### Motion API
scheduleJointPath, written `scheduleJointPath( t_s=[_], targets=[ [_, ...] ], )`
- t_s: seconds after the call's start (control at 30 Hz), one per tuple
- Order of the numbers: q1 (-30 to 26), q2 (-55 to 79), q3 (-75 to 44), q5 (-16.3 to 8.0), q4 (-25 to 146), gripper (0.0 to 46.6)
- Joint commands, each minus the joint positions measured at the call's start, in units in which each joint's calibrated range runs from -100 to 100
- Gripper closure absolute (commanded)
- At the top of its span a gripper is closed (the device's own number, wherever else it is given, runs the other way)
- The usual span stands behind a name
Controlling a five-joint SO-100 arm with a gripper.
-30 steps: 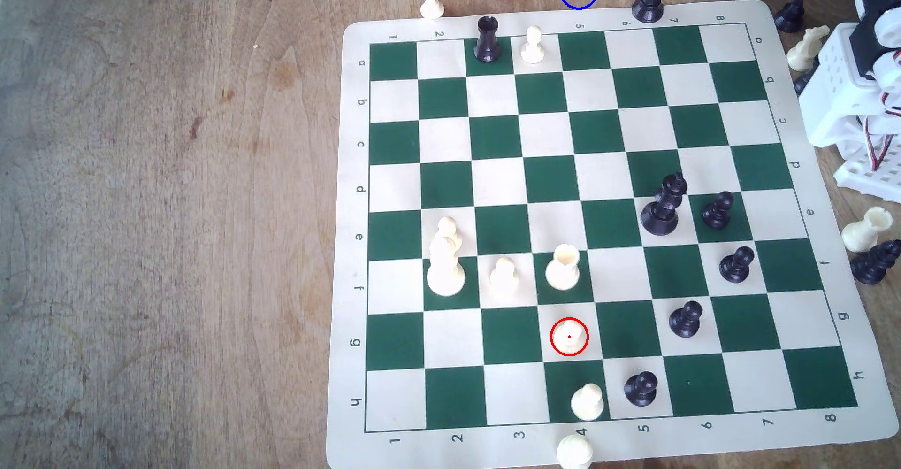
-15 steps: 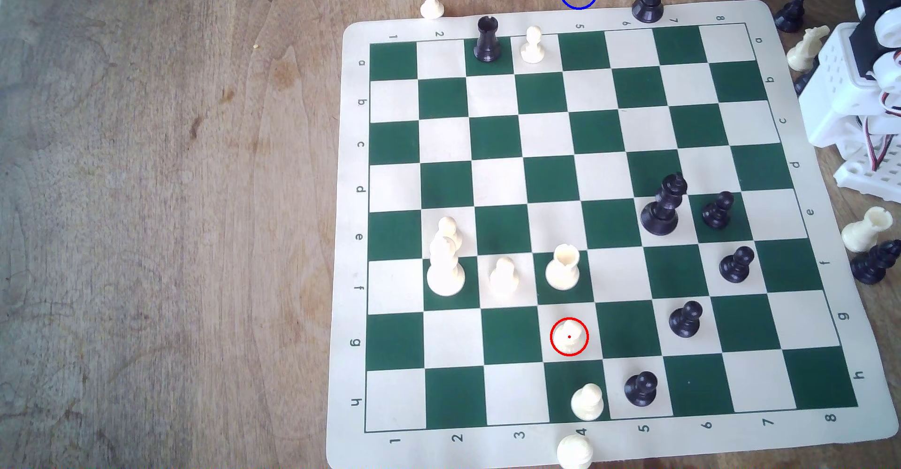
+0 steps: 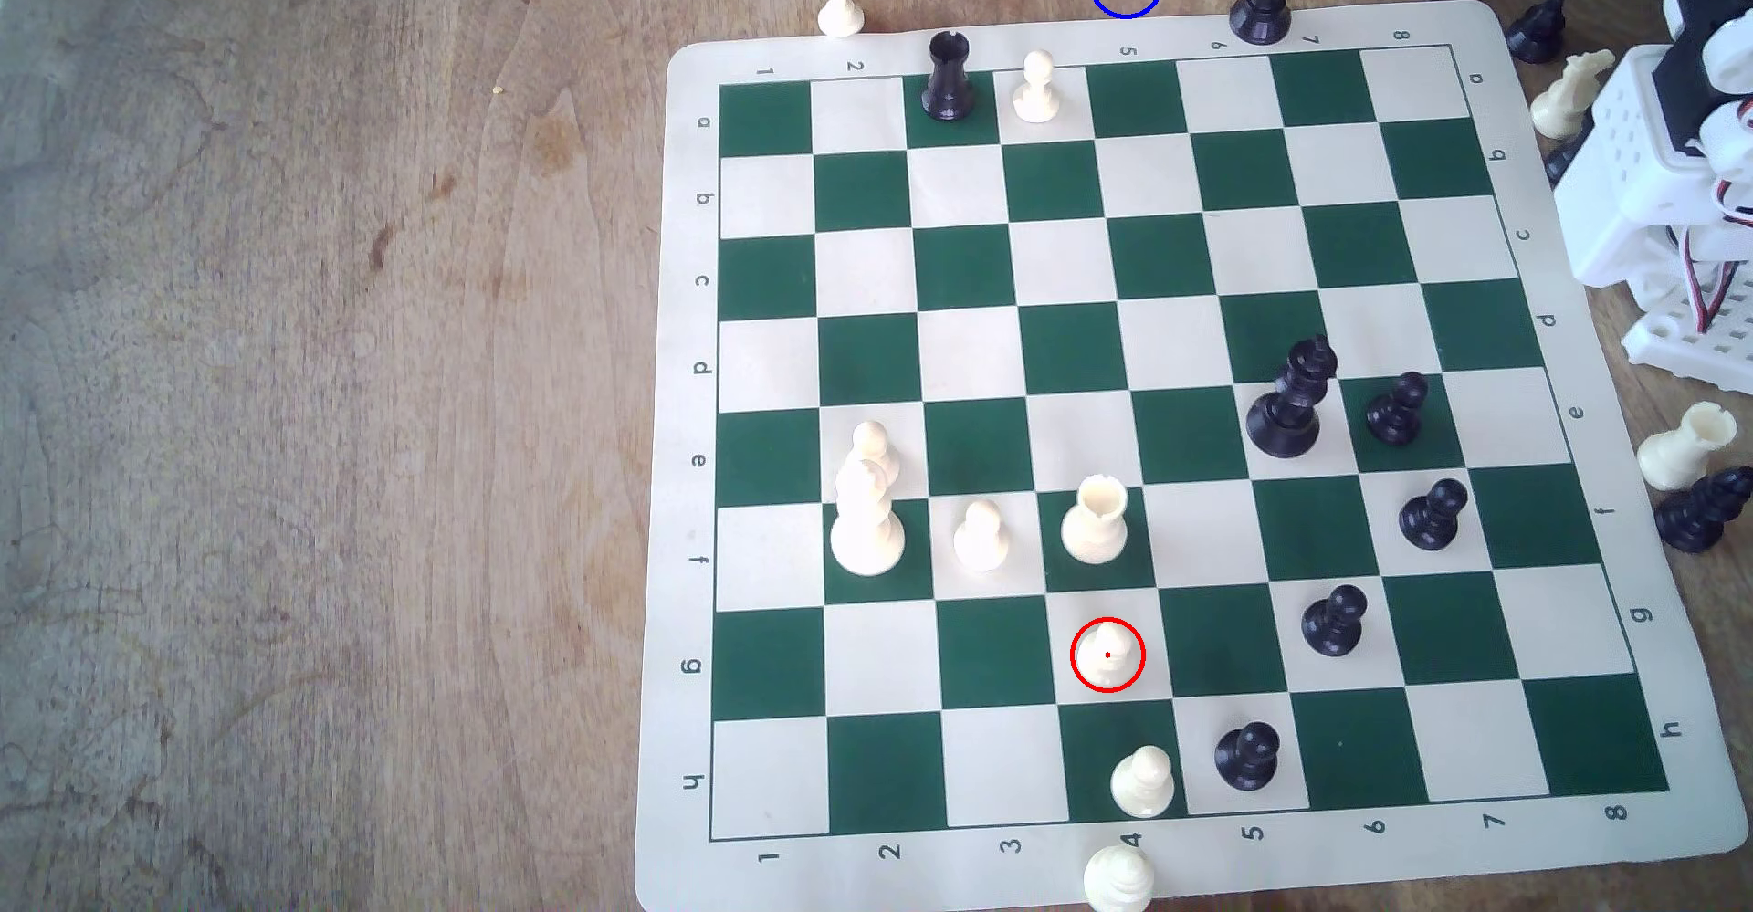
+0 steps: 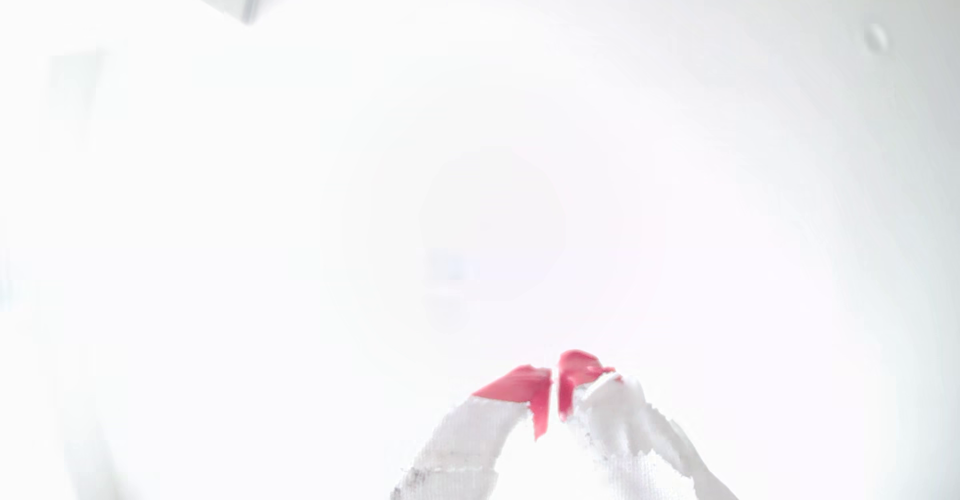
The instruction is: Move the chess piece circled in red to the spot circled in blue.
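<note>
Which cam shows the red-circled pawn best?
The exterior view. It looks down on the board, and the red-circled pawn stands sharp on a light square in row g, column 4, with nothing in front of it. The wrist view is washed out white: the gripper with its red tips together, no pawn discernible.

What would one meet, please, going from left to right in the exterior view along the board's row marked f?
Tall cream piece → cream pawn → cream rook → black pawn. The circled chess piece stands one row nearer, on g.
</note>
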Motion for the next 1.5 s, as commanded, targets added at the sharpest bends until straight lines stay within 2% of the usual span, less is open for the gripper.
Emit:
scheduleJointPath(
  t_s=[0.0,0.07,0.1,0.13,0.37,0.57,0.77,0.83,0.93,1.17,1.3,1.47],
  targets=[
    [-9.0,-0.1,0.8,0.7,25.0,43.9],
    [-11.9,0.0,0.8,1.4,32.6,46.1],
    [-12.9,0.0,0.8,2.6,35.8,46.4],
    [-15.1,0.0,0.8,4.8,42.8,46.4],
    [-24.3,2.8,-0.8,4.5,69.7,46.4],
    [-27.5,18.2,-12.6,3.8,84.9,46.4],
    [-28.1,36.0,-32.9,-0.3,102.8,44.5],
    [-28.1,40.4,-37.4,-0.6,106.0,43.9],
    [-29.0,49.6,-47.6,-2.2,113.5,40.3],
    [-33.3,66.4,-65.9,-4.9,122.8,38.9],
    [-36.2,73.3,-70.4,-5.8,124.1,36.5],
    [-36.8,83.1,-72.8,-5.0,125.7,33.7]
  ],
)
